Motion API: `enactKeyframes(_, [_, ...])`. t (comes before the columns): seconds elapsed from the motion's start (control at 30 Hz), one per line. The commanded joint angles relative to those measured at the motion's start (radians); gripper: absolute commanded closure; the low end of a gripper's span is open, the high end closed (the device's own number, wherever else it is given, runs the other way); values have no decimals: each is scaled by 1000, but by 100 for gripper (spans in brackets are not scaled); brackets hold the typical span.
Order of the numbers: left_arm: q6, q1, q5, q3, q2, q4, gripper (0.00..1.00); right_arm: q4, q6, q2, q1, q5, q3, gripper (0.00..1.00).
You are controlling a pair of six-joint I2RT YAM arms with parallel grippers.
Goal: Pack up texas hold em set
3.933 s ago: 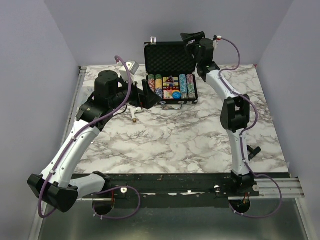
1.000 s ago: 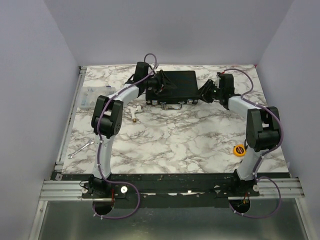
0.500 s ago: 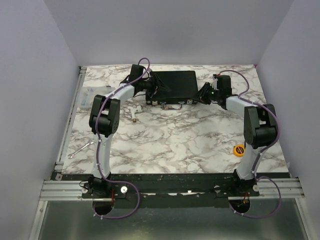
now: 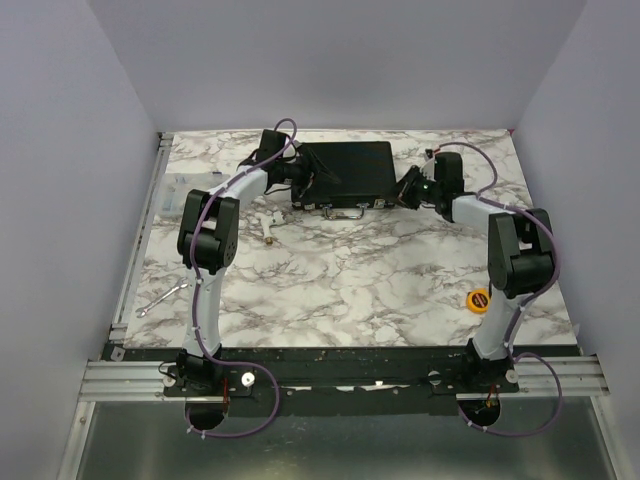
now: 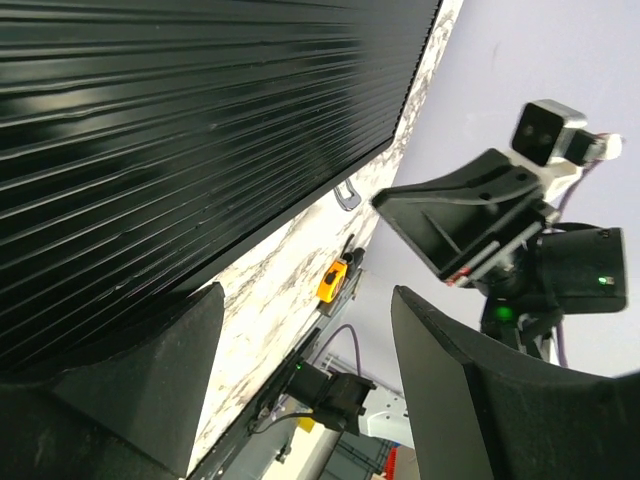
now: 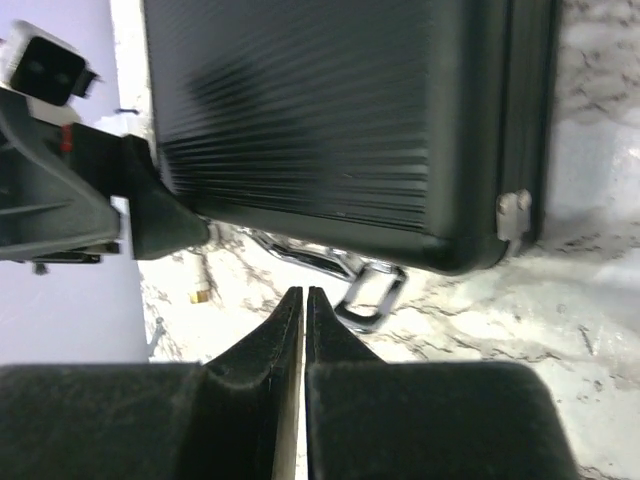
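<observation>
The texas hold em set shows only as its black case (image 4: 346, 168), lid shut, at the back middle of the table; chips and cards are hidden inside. Its ribbed lid (image 5: 180, 130) fills the upper left of the left wrist view. My left gripper (image 4: 290, 177) stands open at the case's left end, with nothing between its fingers (image 5: 130, 400). My right gripper (image 4: 406, 190) is shut and empty beside the case's right front corner. In the right wrist view its tips (image 6: 303, 318) point towards the case (image 6: 330, 110), just short of the metal handle (image 6: 352, 283).
A yellow-and-black tape measure (image 4: 480, 298) lies at the right front. A small white plastic object (image 4: 268, 219) sits left of the case's front. A clear plastic box (image 4: 180, 192) and a wrench (image 4: 160, 299) lie along the left side.
The case's lid, up at first, is now shut. Over the last second my left gripper drew back slightly leftward, and my right gripper closed.
</observation>
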Motion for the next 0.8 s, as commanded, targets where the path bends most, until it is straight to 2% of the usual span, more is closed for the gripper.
enactKeyframes(0.0, [32,26,-121,24,50,-71,31,67,11,73,1,-29,-90,95])
enactKeyframes(0.2, [34,29,-113,38,57,-77,31,150,13,83,1,0,-178,98])
enactKeyframes(0.3, [39,33,-108,51,62,-89,31,159,4,130,0,16,-147,98])
enactKeyframes(0.4, [53,33,-107,62,58,-102,31,90,-15,151,1,36,-92,98])
enactKeyframes(0.53, [73,34,-109,65,51,-109,30,18,-39,24,3,87,-125,97])
enactKeyframes(0.57, [73,34,-108,65,52,-109,30,-18,-58,-16,3,116,-123,94])
enactKeyframes(0.6, [73,36,-105,67,55,-109,30,-67,-77,-44,3,149,-111,84])
enactKeyframes(0.63, [73,37,-102,69,58,-110,30,-102,-99,-71,3,168,-98,68])
enactKeyframes(0.67, [73,38,-99,73,61,-109,30,-136,-115,-82,2,179,-76,60])
enactKeyframes(0.7, [75,39,-96,75,63,-107,30,-197,-134,-91,2,180,-55,52])
enactKeyframes(0.77, [76,39,-93,80,69,-107,30,-241,-152,-92,3,159,-26,44])
